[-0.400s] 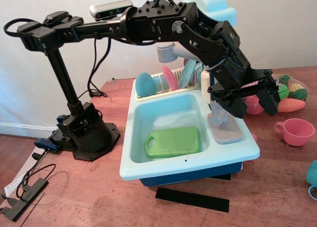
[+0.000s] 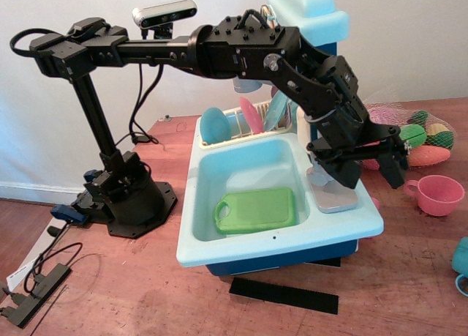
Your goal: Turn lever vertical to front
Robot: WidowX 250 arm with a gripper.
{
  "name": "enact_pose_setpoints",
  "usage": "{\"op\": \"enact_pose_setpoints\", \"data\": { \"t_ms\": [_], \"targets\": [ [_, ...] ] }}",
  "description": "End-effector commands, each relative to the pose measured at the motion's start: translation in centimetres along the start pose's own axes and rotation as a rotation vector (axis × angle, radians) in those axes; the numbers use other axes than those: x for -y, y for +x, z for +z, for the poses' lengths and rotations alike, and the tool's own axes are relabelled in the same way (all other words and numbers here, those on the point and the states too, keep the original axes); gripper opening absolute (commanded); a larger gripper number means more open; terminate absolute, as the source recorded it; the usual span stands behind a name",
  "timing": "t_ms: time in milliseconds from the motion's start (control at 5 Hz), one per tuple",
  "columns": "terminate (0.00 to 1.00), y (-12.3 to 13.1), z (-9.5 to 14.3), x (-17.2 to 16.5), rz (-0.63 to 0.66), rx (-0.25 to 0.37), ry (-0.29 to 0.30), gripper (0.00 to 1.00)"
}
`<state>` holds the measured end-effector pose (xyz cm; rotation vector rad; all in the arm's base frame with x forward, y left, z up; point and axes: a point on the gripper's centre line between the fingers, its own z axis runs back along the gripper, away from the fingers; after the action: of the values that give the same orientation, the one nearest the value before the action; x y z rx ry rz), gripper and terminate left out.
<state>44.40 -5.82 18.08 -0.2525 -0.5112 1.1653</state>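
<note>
The toy faucet's round grey base [image 2: 319, 176] stands on a grey plate [image 2: 335, 198] at the right side of the light-blue toy sink [image 2: 278, 242]. My gripper [image 2: 369, 171] hangs just right of the base, open, with one black finger [image 2: 345, 173] against the base and the other [image 2: 393, 169] out past the sink's right rim. The lever is hidden behind the near finger and wrist. The faucet spout is mostly hidden behind my arm.
A green cutting board [image 2: 256, 209] lies in the basin. A dish rack with plates [image 2: 245, 118] stands behind it. A net bag of toy food [image 2: 418, 140], a pink cup [image 2: 437, 195] and a teal cup [image 2: 461, 258] are to the right. A black strip [image 2: 285, 294] lies in front.
My arm has lowered and drawn slightly left, bringing the gripper down closer to the faucet base. The spout is now covered by the arm.
</note>
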Motion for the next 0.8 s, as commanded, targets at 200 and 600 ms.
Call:
{"op": "enact_pose_setpoints", "data": {
  "t_ms": [200,600],
  "targets": [
    [0.0,2.9,2.7,-1.8,0.055,0.062,-0.066,1.0],
    [0.0,4.0,5.0,-4.9,0.08,0.099,-0.067,1.0]
  ]
}}
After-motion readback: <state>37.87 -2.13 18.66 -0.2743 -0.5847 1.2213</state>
